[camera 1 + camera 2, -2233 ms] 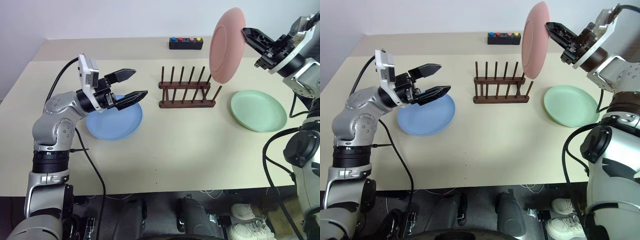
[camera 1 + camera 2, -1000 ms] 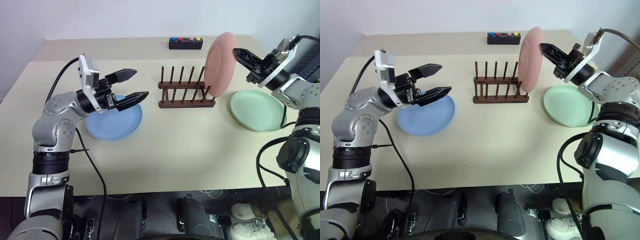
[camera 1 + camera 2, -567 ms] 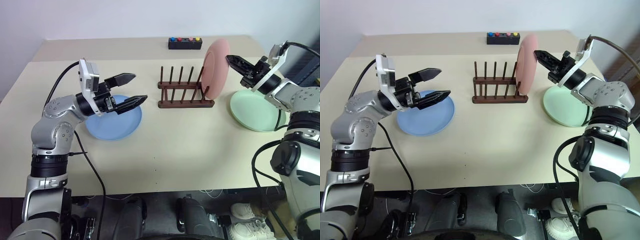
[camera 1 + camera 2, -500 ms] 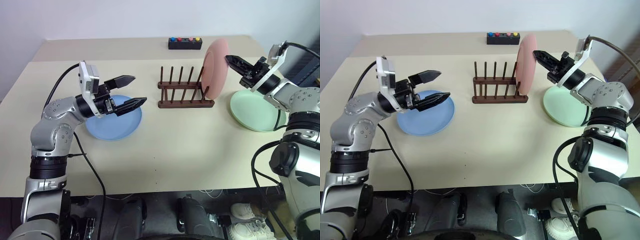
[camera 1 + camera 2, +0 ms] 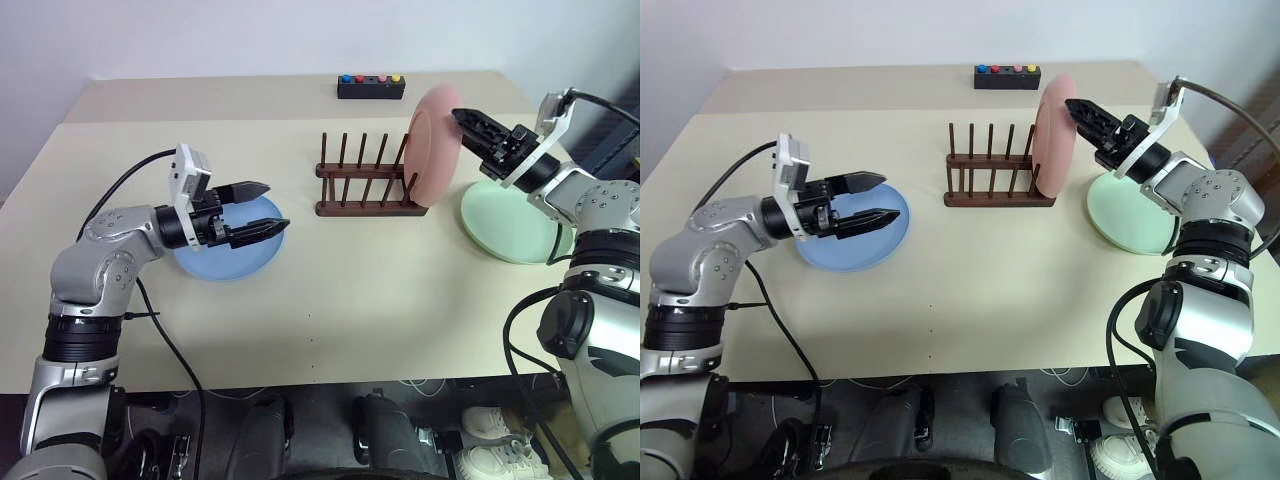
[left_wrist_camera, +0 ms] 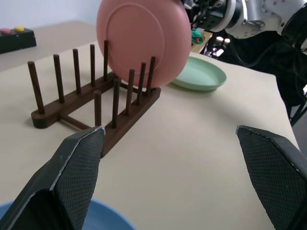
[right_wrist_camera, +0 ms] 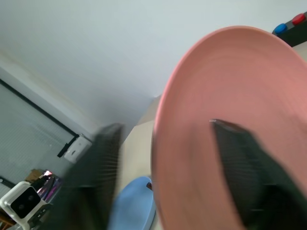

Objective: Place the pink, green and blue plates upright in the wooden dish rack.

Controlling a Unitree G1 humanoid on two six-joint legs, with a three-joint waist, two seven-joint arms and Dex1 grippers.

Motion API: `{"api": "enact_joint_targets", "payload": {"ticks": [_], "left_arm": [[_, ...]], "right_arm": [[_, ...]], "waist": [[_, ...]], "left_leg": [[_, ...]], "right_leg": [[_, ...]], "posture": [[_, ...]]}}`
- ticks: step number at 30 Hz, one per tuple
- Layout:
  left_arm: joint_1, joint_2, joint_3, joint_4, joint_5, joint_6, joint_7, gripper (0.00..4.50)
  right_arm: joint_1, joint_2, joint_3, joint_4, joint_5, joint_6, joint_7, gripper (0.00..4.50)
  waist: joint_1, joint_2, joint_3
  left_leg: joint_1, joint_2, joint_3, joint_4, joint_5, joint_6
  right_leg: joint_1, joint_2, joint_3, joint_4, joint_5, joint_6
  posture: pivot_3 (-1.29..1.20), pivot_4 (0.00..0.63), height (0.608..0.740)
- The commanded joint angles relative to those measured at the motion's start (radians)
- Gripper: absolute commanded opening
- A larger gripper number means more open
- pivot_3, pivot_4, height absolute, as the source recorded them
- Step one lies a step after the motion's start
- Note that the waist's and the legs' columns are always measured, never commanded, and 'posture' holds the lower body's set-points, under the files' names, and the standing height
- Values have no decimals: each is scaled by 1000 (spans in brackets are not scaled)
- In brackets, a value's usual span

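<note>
Pink plate (image 7: 230, 124) seemingly between claw (image 7: 172, 177) fingers.

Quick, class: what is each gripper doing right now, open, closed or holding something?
Left gripper: open, holding nothing, above the blue plate.
Right gripper: open around the rim of the pink plate, which stands in the wooden dish rack.

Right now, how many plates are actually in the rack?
1. The pink plate stands upright at the wooden dish rack's right end. The blue plate lies flat left of the rack, the green plate flat to its right.
</note>
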Motion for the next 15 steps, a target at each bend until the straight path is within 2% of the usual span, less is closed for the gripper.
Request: {"api": "enact_joint_targets", "payload": {"ticks": [1, 10, 15], "left_arm": [[-21, 2, 10, -31, -9, -10, -5, 4500], [-30, -11, 11, -26, -8, -20, -5, 4500], [-29, -10, 11, -26, -1, -28, -6, 4500]], "right_arm": [[-34, -29, -30, -4, 2, -46, -5, 4463], [-91, -66, -85, 26, -13, -218, -75, 4463], [-73, -97, -121, 15, -21, -307, -91, 4463]], "waist": [[0, 0, 0], [0, 0, 0], [1, 0, 0]], "left_leg": [[0, 0, 0, 0, 0, 0], [0, 0, 0, 0, 0, 0], [0, 0, 0, 0, 0, 0]], "right_leg": [[0, 0, 0, 0, 0, 0], [0, 0, 0, 0, 0, 0], [0, 0, 0, 0, 0, 0]], "posture": [[0, 150, 740], [0, 150, 740], [0, 150, 740]]}}
